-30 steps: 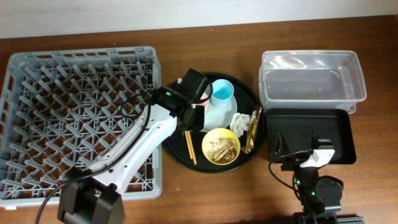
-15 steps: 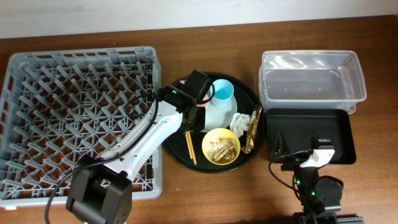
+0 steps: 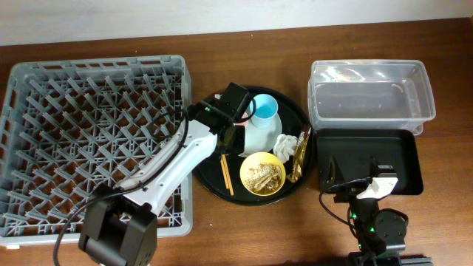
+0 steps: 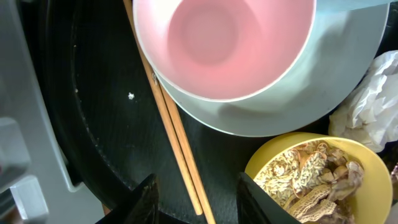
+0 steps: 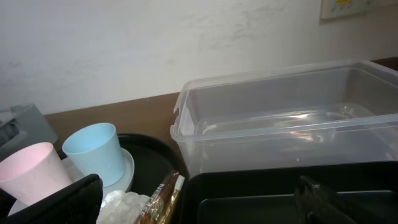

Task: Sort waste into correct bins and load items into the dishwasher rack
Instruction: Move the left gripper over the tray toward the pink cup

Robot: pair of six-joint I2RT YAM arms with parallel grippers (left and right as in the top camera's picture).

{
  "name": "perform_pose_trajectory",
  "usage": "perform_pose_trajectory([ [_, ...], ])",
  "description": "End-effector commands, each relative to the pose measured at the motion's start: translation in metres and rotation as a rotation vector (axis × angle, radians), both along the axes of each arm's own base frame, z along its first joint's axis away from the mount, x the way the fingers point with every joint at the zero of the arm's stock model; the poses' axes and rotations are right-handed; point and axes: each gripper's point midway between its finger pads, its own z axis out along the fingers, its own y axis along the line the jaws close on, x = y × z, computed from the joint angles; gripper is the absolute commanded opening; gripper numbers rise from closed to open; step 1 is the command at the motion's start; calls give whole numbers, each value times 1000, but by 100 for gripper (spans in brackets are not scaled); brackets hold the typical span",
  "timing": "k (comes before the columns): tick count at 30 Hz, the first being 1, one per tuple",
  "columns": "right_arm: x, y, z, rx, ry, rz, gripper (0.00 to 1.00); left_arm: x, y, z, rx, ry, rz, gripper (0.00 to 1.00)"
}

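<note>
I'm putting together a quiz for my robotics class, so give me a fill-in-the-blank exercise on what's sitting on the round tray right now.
1. Beside the light-blue cup on the pale plate stands a ___ cup.
2. The food scraps lie in the ___ bowl.
3. The chopsticks lie on the round ___ tray.

Missing words: pink; yellow; black.
</note>
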Motion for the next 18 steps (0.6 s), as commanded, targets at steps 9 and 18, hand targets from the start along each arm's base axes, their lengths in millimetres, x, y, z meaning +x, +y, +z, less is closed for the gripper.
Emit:
perform_pose_trajectory([
  [9, 0, 0, -2, -6, 3, 2, 99, 11, 0, -1, 9, -44, 25, 21],
  [18, 0, 0, -2, -6, 3, 2, 99, 10, 1, -2, 11, -40, 24, 28],
])
